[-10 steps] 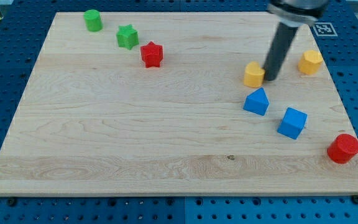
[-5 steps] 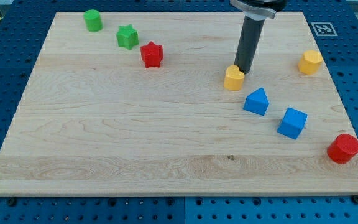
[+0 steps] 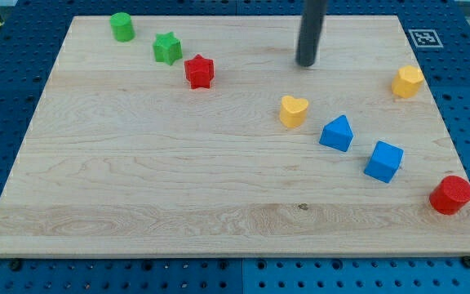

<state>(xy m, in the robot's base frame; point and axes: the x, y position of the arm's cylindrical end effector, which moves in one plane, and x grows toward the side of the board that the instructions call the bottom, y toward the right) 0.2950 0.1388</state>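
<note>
My tip (image 3: 306, 64) stands on the board near the view's top, right of centre, touching no block. The nearest block is a yellow heart (image 3: 293, 110), a short way below the tip and slightly to the left. To the heart's right lies a blue triangular block (image 3: 337, 133), and further right and lower a blue cube (image 3: 383, 161). A red star (image 3: 199, 71) lies well to the tip's left.
A green star (image 3: 167, 47) and a green cylinder (image 3: 121, 26) sit at the view's top left. A yellow hexagonal block (image 3: 408, 82) is at the right, a red cylinder (image 3: 451, 194) at the bottom right. A black-and-white marker (image 3: 424, 37) sits just off the board, near its top right corner.
The yellow heart has slid left and down from beside the blue triangular block. My tip pushed it, then drew away toward the view's top and left, leaving it free.
</note>
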